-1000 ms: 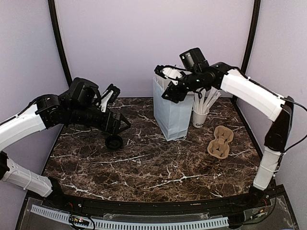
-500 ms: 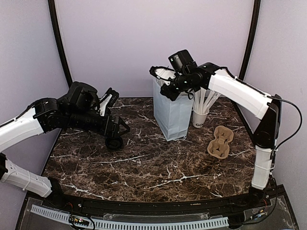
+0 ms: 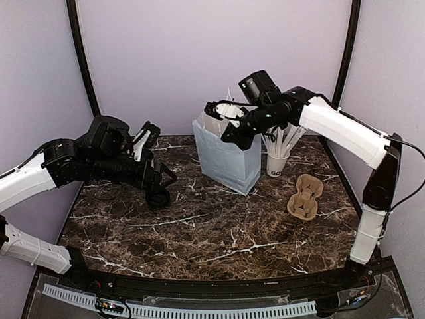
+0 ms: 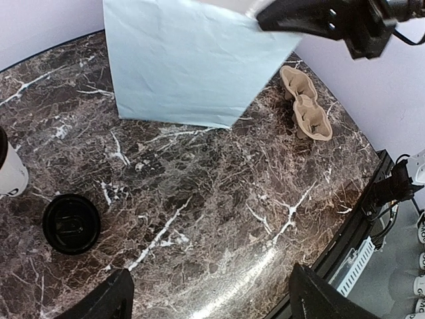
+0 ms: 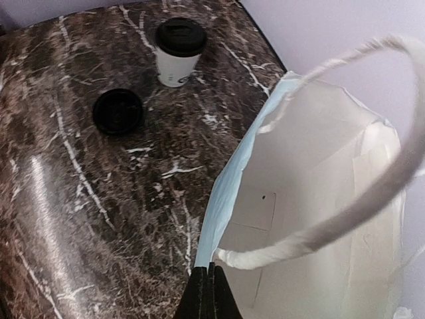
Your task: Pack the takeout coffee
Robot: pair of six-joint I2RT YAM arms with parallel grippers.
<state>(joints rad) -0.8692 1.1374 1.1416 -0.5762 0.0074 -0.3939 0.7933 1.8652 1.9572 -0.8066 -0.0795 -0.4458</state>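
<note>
The takeout coffee [image 5: 178, 52], a small white cup with a black lid, stands upright at the back left of the table; only its edge [image 4: 9, 174] shows in the left wrist view. In the top view my left arm hides it. My right gripper [image 5: 208, 274] is shut on the near rim of the white paper bag [image 5: 319, 166], which leans left with its mouth open [image 3: 226, 159]. My left gripper [image 4: 212, 300] hangs open over bare table, with nothing between its fingers, just right of the cup [image 3: 164, 181].
A loose black lid [image 3: 158, 197] lies flat on the marble beside the coffee. A white cup of long sticks [image 3: 277, 163] stands right of the bag, and a brown pulp carrier [image 3: 305, 196] lies in front of it. Walls enclose the table.
My right gripper has shut on the bag's rim and pulled it left, so the bag now leans and its mouth is wider. The left arm has shifted slightly left and down.
</note>
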